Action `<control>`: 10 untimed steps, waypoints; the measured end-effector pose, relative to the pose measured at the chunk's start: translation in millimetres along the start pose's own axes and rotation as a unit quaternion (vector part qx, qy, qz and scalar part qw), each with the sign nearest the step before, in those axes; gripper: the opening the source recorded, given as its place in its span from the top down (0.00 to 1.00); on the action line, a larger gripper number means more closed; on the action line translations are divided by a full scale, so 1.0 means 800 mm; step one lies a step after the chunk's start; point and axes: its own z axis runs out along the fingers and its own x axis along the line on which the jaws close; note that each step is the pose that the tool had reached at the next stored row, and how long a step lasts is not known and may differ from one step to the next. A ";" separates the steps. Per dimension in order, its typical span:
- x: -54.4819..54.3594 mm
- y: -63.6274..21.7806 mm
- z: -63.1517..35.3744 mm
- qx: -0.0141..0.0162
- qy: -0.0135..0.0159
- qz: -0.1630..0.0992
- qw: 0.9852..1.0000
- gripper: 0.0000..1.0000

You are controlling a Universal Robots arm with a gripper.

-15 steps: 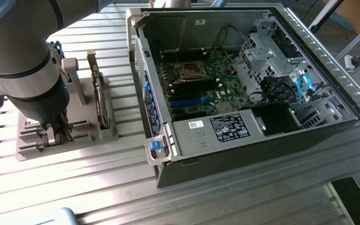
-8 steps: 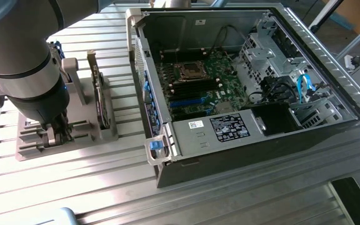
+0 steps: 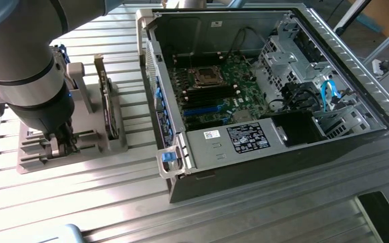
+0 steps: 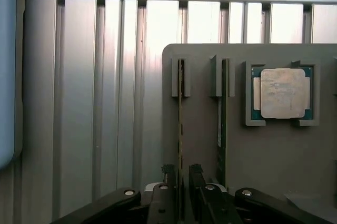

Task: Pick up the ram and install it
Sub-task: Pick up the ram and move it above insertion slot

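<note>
wrist view | hand [image 4: 181, 174] pointing down at ram [image 4: 180, 119] | fingers [image 4: 167, 174] apart, 1 each side of it

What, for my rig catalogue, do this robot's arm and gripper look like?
The arm is a thick round tube: a blue-grey cap above, silver-grey below, ringed by a black band. The gripper is black, with angled linkage bars dotted with silver screw heads and two narrow dark fingers.
</note>
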 end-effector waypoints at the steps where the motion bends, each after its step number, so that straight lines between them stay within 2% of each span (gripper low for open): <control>1: 0.000 0.000 0.000 0.000 0.000 0.000 1.000 0.75; 10: -0.002 0.002 0.005 0.000 0.000 0.000 1.000 0.75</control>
